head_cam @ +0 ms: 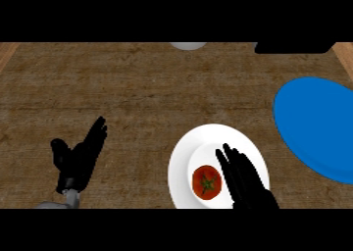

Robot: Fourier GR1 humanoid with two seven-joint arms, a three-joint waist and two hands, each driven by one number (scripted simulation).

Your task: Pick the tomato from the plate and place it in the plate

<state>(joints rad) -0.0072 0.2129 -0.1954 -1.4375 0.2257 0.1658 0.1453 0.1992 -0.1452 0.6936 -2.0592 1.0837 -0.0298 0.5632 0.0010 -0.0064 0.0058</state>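
A red tomato (206, 182) with a green stem lies on the white plate (208, 139) at the lower middle. My right hand (244, 179) is over that plate, just right of the tomato, fingers straight and pointing away, open. A blue plate (317, 127) lies at the right edge, partly cut off. My left hand (78, 159) rests open at the lower left, fingers up, holding nothing.
The counter has a brown wood-grain surface with wooden borders at the far left and right. A pale round object (187, 45) and a black object (293, 47) sit at the far edge.
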